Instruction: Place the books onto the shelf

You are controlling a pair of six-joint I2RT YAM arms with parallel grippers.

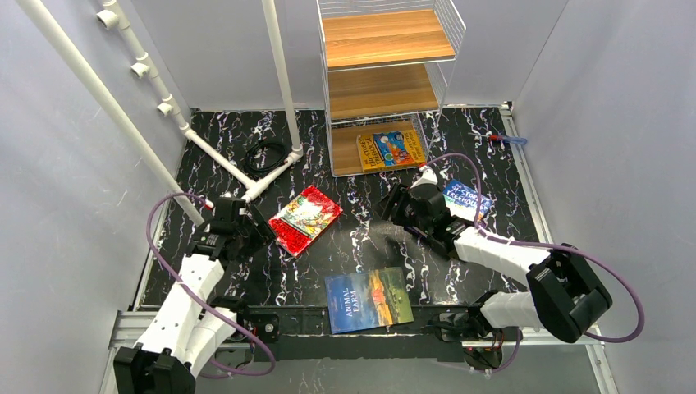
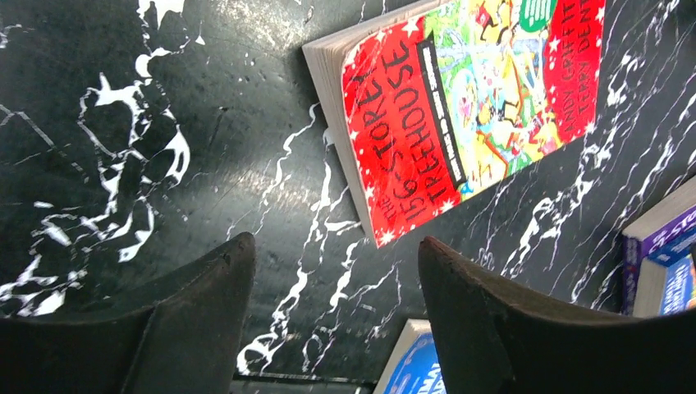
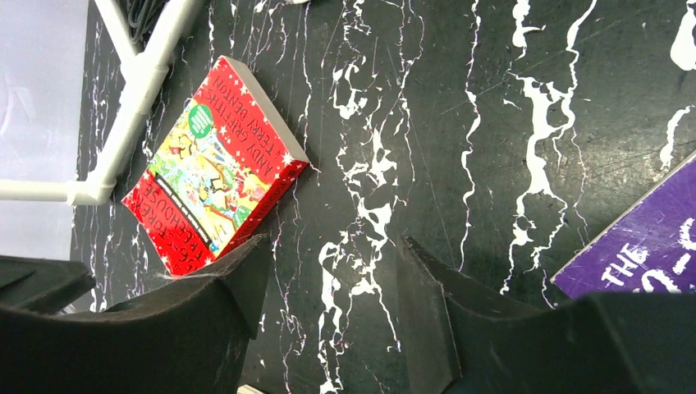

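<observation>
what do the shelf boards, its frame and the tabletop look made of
Shelf boards: wood or wood-look laminate, brown with grain stripes, matte. Shelf frame: thin white wire grid, likely coated metal. Tabletop: black with white marble-like veins, faint sheen with scuffs; stone or printed surface, cannot tell.

The black marbled table (image 1: 246, 275) carries the red book (image 1: 304, 218) at 9 o'clock, Animal Farm (image 1: 368, 300) at 6, a purple book (image 1: 464, 199) at 3, and the shelf (image 1: 382, 90) at 12. The shelf's lowest board holds a yellow-orange cartoon book (image 1: 391, 149).
</observation>
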